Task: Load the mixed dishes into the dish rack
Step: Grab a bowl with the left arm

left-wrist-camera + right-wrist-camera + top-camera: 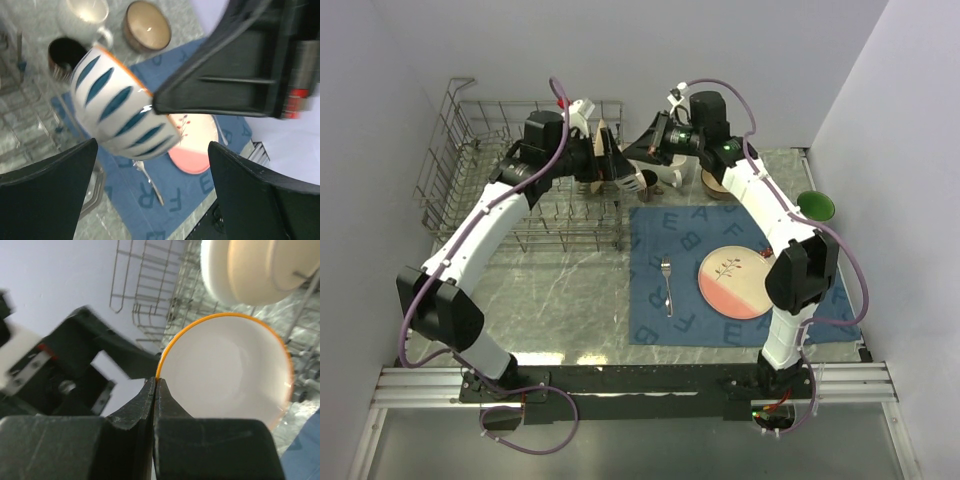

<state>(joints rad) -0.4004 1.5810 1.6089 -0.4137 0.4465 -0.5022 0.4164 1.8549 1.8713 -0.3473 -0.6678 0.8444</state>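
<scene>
Fingers [132, 412] of the right gripper [155, 389] pinch the orange rim of the striped bowl [120, 107], tipped on its side in the air, and the left gripper [152, 147] is spread wide at the bowl's round back. The dish rack [445, 150] is just past them, off to the left. Only the left wrist and top external views show the blue stripes; only the right wrist and top external views show a pale dish [250, 267] standing in the rack.
</scene>
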